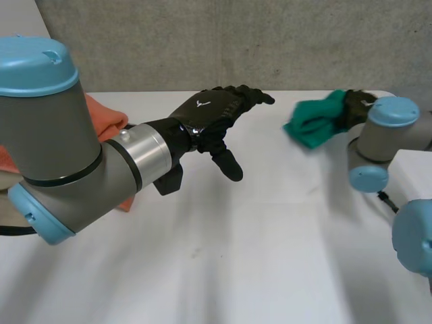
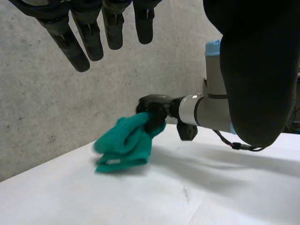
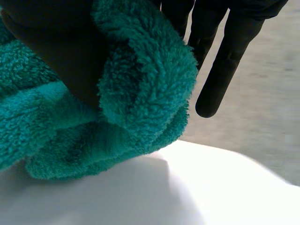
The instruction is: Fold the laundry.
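A bunched green towel (image 1: 316,123) is at the far right of the white table (image 1: 236,256). My right hand (image 1: 356,104) is shut on its right end. In the right wrist view the thumb (image 3: 51,47) presses into the fluffy towel (image 3: 140,84), with other fingers (image 3: 225,70) straight beyond it. The left wrist view shows my right hand (image 2: 152,105) gripping the towel (image 2: 126,143), which hangs just over the tabletop. My left hand (image 1: 209,115) hovers open above the middle of the table, fingers (image 2: 79,42) straight, apart from the towel.
An orange cloth (image 1: 104,118) lies at the table's left side, behind my left arm. A grey concrete wall (image 1: 236,40) runs along the far edge. The right arm's grey joints (image 1: 378,145) stand at the table's right edge.
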You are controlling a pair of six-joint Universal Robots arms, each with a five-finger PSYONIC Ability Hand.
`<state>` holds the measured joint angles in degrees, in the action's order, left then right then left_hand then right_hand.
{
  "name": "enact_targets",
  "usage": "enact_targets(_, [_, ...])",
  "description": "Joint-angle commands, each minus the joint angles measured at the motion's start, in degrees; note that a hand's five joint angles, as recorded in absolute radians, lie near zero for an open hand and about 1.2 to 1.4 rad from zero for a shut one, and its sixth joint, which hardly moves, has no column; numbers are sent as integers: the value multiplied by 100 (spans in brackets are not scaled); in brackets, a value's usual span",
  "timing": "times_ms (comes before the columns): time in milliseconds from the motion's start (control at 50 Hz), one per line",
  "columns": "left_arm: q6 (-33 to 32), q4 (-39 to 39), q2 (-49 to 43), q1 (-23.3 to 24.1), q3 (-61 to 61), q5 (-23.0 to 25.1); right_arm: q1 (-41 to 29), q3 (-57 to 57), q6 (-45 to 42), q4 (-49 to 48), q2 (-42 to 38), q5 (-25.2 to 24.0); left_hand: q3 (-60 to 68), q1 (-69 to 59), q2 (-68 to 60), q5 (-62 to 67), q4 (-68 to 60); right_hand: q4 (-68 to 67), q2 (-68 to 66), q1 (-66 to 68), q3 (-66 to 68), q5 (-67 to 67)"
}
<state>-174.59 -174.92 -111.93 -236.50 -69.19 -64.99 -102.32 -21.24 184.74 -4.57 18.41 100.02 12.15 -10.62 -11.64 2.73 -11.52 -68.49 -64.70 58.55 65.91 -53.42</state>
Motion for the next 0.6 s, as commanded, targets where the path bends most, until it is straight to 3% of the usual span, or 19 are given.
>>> enact_targets(20, [-22, 116, -215, 16, 195, -49, 809, 1765, -553, 474, -1112, -518, -215, 62, 164, -273, 152, -1151, -1530, 2145, 1409, -1658])
enact_targets(220, [-31, 125, -461, 69, 195, -101, 1574, 1368, -606, 378, -1103, -967, -215, 62, 164, -273, 152, -1151, -1530, 2145, 1409, -1658])
enact_targets(240, [-31, 125, -478, 77, 195, -101, 1653, 1360, -693, 386, -1103, -959, -215, 62, 164, -273, 152, -283, -662, 1277, 541, -790])
enact_targets(260, [-31, 125, -496, 78, 195, -101, 1688, 1360, -772, 395, -1103, -950, -215, 62, 164, -273, 152, 2091, 1711, -1096, -1832, 1583])
enact_targets(280, [-31, 125, -505, 78, 195, -101, 1732, 1360, -869, 395, -1094, -941, -215, 62, 164, -273, 152, 3497, 3117, -2502, -3238, 2989])
enact_targets(360, [-31, 151, -540, 69, 169, -101, 1961, 1377, -1291, 395, -1077, -748, -215, 62, 164, -273, 152, 2672, 2292, -1677, -2413, 2164])
enact_targets(480, [-22, 125, -505, -28, 107, -101, 2146, 1299, -1309, 386, -989, -651, -215, 62, 164, -273, 152, 2888, 2508, -1893, -2629, 2380])
enact_targets(520, [-5, 125, -514, -37, 107, -93, 2137, 1228, -1309, 395, -945, -677, -215, 62, 164, -273, 152, 3724, 3345, -2729, -3465, 3217])
enact_targets(540, [-13, 125, -514, -45, 116, -93, 2128, 1124, -1309, 395, -884, -712, -215, 62, 164, -273, 152, 5278, 4899, -4284, -5020, 4771])
enact_targets(560, [-5, 125, -514, -46, 125, -93, 2120, 1062, -1309, 395, -840, -721, -215, 62, 164, -273, 152, 5849, 5470, -4855, -5591, 5342])
enact_targets(600, [-5, 134, -505, -46, 116, -93, 2102, 930, -1309, 404, -743, -739, -215, 62, 164, -273, 152, 5849, 5470, -4855, -5591, 5342])
